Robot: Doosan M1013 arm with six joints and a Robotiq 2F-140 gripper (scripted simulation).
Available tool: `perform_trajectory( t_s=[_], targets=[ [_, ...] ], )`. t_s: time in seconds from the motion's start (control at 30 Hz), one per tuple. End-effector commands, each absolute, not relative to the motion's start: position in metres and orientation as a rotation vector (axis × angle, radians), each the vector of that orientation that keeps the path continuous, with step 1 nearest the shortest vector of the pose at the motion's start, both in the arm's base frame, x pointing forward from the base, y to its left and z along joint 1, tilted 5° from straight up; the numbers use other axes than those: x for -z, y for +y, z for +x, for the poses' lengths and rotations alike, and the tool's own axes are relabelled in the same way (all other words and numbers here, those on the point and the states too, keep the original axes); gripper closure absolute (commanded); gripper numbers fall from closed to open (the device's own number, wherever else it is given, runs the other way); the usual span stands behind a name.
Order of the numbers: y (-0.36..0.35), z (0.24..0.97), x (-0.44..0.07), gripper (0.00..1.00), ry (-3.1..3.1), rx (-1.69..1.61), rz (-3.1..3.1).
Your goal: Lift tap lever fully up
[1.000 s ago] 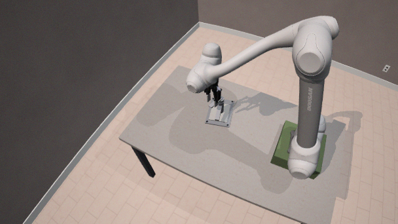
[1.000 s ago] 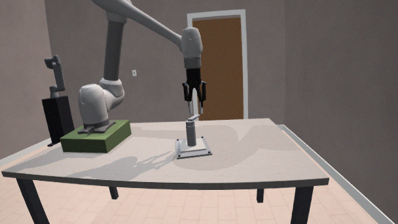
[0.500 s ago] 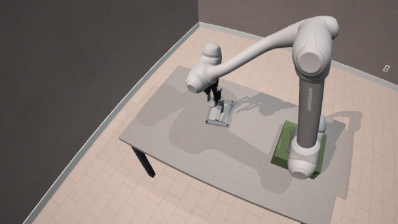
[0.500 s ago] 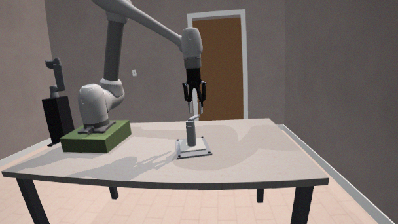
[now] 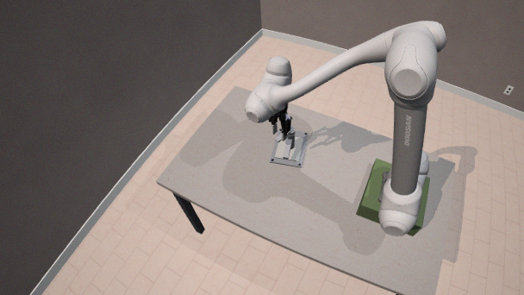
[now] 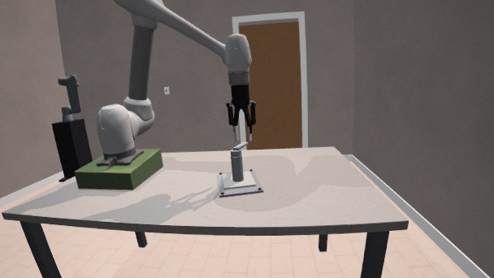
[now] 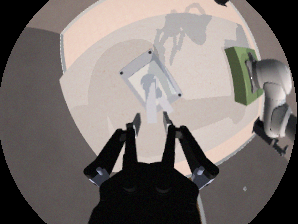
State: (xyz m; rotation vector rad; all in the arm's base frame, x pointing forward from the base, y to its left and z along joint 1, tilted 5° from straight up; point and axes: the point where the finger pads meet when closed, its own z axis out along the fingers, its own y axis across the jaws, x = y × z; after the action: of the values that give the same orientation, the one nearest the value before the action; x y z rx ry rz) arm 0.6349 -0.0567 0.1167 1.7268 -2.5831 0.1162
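The grey tap [image 6: 237, 167] stands upright on a square metal plate [image 6: 240, 184] near the middle of the table. Its short lever [image 6: 240, 146] sticks out from the top, tilted only slightly upward to the right. My gripper [image 6: 242, 137] hangs straight down just above the lever's tip, not touching it. Its fingers stand partly apart with nothing between them. From above, the gripper [image 5: 282, 133] sits over the far end of the tap's plate [image 5: 290, 148]. In the wrist view the tap [image 7: 157, 92] shows between and beyond the fingertips.
My arm's base sits on a green block [image 6: 119, 168] at the table's left end, which also shows in the overhead view [image 5: 392, 194]. A black stand [image 6: 71, 138] rises behind the block. A brown door [image 6: 272, 81] is in the back wall.
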Motion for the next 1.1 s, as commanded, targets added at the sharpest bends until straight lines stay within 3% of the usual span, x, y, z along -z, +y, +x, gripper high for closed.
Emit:
perform_trajectory(
  t_s=[0.0, 1.07],
  targets=[
    [-0.057, 0.635, -0.116, 0.63, -2.583, -0.116, 1.727],
    [-0.059, 0.635, -0.086, 0.63, -2.583, -0.116, 1.727]
  ],
)
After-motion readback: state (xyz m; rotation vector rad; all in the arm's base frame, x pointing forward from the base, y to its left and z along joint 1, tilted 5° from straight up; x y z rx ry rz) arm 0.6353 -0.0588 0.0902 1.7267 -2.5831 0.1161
